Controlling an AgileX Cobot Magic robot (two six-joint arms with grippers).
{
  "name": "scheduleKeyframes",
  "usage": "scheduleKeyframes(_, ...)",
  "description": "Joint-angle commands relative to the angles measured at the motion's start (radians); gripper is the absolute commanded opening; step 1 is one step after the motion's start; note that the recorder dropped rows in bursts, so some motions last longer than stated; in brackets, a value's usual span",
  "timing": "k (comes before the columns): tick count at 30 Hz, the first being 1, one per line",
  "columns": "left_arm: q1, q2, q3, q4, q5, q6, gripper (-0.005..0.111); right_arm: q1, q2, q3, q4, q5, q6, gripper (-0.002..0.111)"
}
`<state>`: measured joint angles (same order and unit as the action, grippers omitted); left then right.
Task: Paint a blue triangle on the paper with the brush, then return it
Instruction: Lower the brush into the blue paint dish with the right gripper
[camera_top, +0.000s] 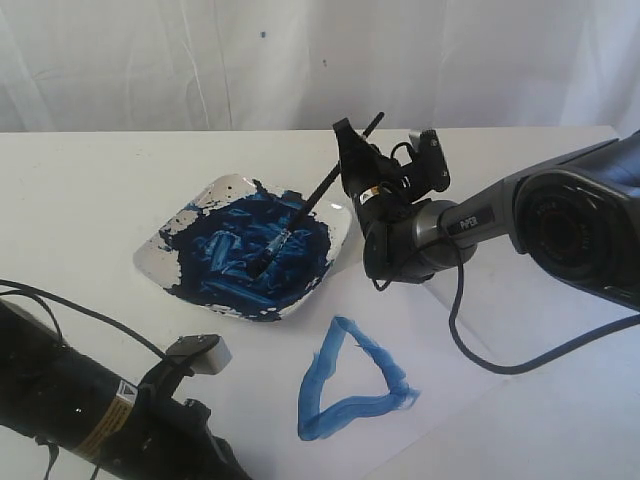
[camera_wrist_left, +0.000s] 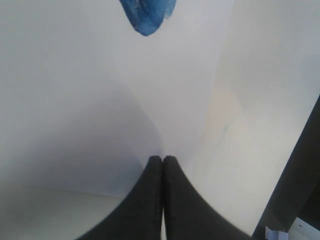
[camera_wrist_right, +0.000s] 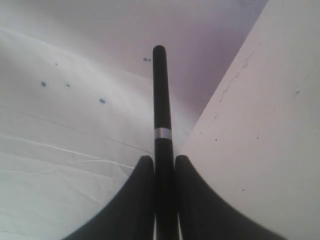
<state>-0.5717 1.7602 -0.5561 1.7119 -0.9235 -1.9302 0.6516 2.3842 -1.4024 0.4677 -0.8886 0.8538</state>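
My left gripper is pinched shut on nothing, over the paper. In the paint dish the brush leans tip-down. With the blue triangle looking complete, I judge this is the return step. My right gripper clamps the handle. Next I need to part those fingers gently so the brush settles in the dish.

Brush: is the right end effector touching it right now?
Touching. The right wrist view shows the brush clamped between the fingers of the right end effector, with no gap on either side.
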Motion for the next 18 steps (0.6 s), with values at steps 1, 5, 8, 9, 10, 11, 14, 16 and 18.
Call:
scheduleKeyframes(1,0.002,-0.003,0.007,0.018,0.02,0.003,0.0,0.003,-0.002,-0.003,0.007,-0.009,-0.028,0.0)
scheduleKeyframes(5,0.002,-0.003,0.007,0.018,0.02,0.003,0.0,0.003,-0.002,-0.003,0.015,-0.009,-0.129,0.0)
scheduleKeyframes(8,0.002,-0.003,0.007,0.018,0.02,0.003,0.0,0.003,-0.002,-0.003,0.026,-0.009,-0.129,0.0)
scheduleKeyframes(9,0.002,-0.003,0.007,0.018,0.02,0.003,0.0,0.003,-0.002,-0.003,0.028,-0.009,-0.137,0.0)
scheduleKeyframes(10,0.002,-0.003,0.007,0.018,0.02,0.003,0.0,0.003,-0.002,-0.003,0.031,-0.009,-0.154,0.0)
scheduleKeyframes(11,0.002,-0.003,0.007,0.018,0.02,0.003,0.0,0.003,-0.002,-0.003,0.034,-0.009,-0.173,0.0)
scheduleKeyframes(14,0.002,-0.003,0.007,0.018,0.02,0.003,0.0,0.003,-0.002,-0.003,0.034,-0.009,-0.181,0.0)
scheduleKeyframes(16,0.002,-0.003,0.007,0.018,0.02,0.003,0.0,0.003,-0.002,-0.003,0.036,0.002,-0.181,0.0)
scheduleKeyframes(18,0.002,-0.003,0.007,0.018,0.02,0.003,0.0,0.003,-0.002,-0.003,0.04,0.014,-0.181,0.0)
